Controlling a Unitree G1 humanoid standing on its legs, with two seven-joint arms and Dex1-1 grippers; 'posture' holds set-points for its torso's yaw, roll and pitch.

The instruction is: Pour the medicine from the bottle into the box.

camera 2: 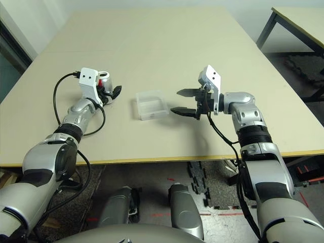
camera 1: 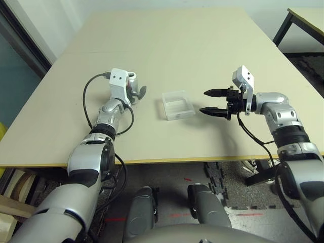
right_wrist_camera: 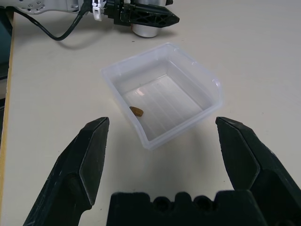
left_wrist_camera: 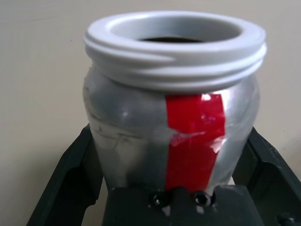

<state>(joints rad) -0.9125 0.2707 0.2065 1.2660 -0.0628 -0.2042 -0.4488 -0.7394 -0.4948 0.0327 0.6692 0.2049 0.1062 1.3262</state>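
Observation:
The bottle (camera 1: 132, 78) stands upright on the table at the left, silver-grey with a red stripe, its white threaded mouth (left_wrist_camera: 174, 33) uncapped. My left gripper (camera 1: 135, 90) is open, with a black finger (left_wrist_camera: 70, 169) on either side of the bottle's body. The box (camera 1: 178, 115), clear frosty plastic, sits mid-table to the right of the bottle. One small brown pill (right_wrist_camera: 137, 111) lies on its floor. My right gripper (camera 1: 205, 101) hovers open just right of the box, its fingers pointing at it and holding nothing.
A black cable (camera 1: 86, 101) loops beside my left forearm. The table's front edge (camera 1: 192, 159) runs close below both arms. A second table (camera 1: 306, 17) stands at the far right, with dark floor mats beneath it.

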